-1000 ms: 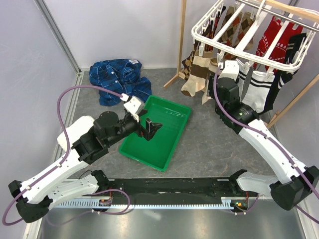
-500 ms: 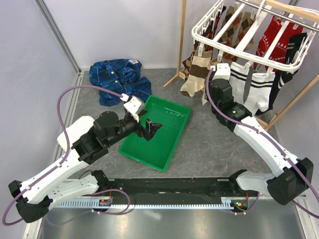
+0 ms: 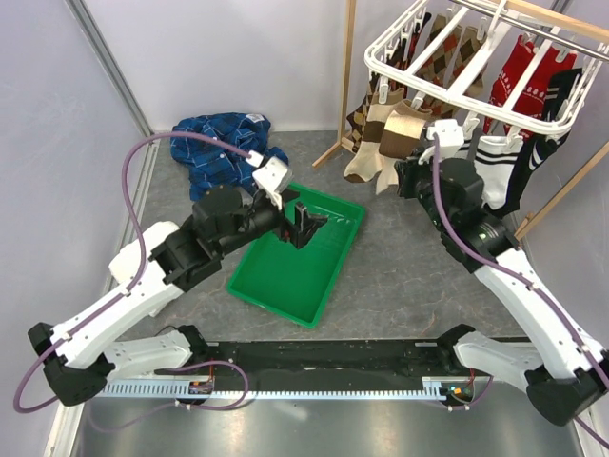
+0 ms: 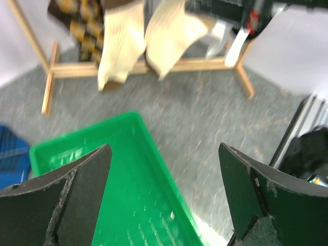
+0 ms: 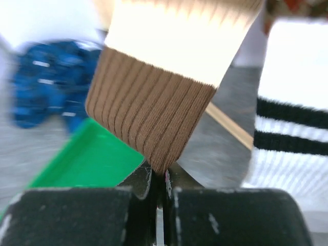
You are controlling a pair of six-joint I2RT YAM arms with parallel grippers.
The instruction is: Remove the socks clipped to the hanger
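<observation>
The white grid hanger hangs at the back right with several socks clipped under it: tan-and-brown, argyle, white with black stripes, black and red. My right gripper is shut on the brown band of a tan-and-brown sock, pinched between the closed jaws of the right gripper. The sock still hangs from above. My left gripper stands open and empty over the green tray; in its wrist view the left gripper frames the tray's wall.
A blue plaid cloth lies crumpled at the back left. A wooden pole stand with floor feet carries the hanger. A striped sock hangs right beside the held one. The enclosure's wall is close on the left.
My right gripper went from open to shut on the brown sock band and shifted a little. The left arm rose and reached farther over the tray, still open.
</observation>
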